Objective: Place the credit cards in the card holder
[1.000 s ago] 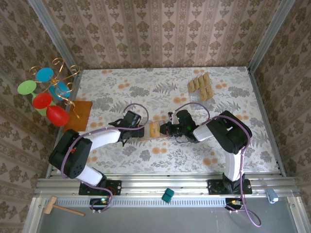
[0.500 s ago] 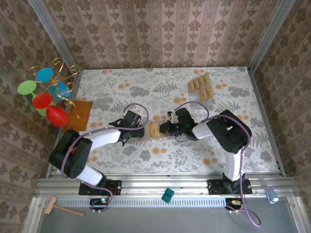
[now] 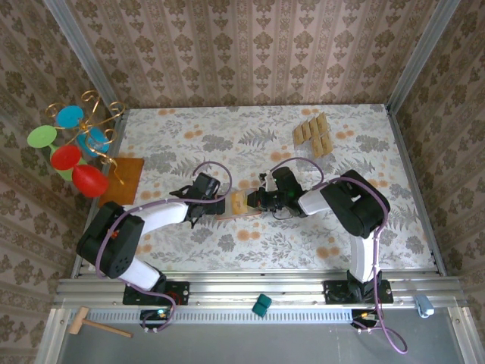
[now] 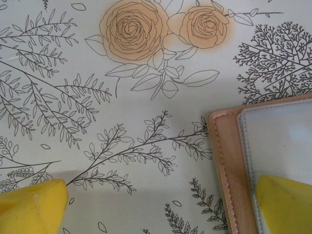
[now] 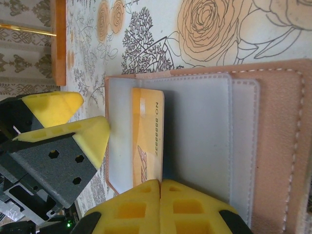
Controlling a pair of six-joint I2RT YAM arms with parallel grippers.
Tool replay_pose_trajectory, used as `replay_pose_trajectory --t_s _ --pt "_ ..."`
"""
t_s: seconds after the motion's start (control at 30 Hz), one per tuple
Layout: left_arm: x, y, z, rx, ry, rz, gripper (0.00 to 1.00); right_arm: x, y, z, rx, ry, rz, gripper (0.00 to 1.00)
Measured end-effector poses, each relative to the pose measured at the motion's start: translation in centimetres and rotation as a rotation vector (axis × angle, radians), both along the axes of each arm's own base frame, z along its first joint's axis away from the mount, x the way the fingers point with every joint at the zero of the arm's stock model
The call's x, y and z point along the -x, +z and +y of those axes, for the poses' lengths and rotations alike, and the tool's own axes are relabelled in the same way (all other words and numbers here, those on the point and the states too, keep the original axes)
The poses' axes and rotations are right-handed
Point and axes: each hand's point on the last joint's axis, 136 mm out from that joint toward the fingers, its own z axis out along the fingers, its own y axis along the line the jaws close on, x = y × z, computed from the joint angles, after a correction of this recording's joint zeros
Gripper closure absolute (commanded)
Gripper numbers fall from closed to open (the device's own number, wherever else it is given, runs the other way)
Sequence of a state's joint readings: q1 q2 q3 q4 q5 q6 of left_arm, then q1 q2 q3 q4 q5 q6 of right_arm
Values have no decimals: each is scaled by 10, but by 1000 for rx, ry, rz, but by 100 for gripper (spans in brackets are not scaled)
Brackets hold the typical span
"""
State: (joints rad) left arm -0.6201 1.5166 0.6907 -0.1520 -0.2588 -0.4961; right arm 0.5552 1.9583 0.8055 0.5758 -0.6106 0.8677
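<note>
**A:** Since the top view is up, counts first?

**B:** One card holder (image 5: 278,126), lying open mid-table between two grippers. One credit card (image 5: 147,141) lies on its grey lining. There's a cluster of loose cards (image 3: 312,135) far right, well apart from the holder. They're too small to count exactly.

**A:** Materials, shapes?

**B:** Holder is salmon and leather-like, with a stitched edge, rounded corners and smooth grey pockets. The card is a thin orange-tan rectangle with printed digits. The table (image 3: 335,245) has a floral cloth, roses and ferns.

**A:** Grippers?

**B:** Left gripper (image 4: 158,207) is spread wide, with yellow foam fingers. One finger (image 4: 285,202) is over the holder's grey lining, the other is over bare cloth. Right gripper (image 5: 160,207) is pinched closed, tips at the card's end. Can't tell if it actually pinches the card.

**A:** Rest?

**B:**
- One flat orange-brown mat (image 3: 129,176) at the left.
- One gold wire stand (image 3: 76,148) with coloured discs beside the mat.
- One wooden mallet (image 3: 95,326) near left.
- One teal block (image 3: 261,305) on the near rail.
</note>
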Motion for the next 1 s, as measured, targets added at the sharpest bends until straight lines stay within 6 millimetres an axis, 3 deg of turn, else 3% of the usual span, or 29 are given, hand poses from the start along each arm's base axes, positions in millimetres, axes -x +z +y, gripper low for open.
replay_pose_trajectory --t_s 0.83,1.0 --pt "-1 1 1 7 5 4 0 2 -1 9 21 24 25 100" --pt "1 3 6 3 15 13 0 3 -2 9 30 29 26 83"
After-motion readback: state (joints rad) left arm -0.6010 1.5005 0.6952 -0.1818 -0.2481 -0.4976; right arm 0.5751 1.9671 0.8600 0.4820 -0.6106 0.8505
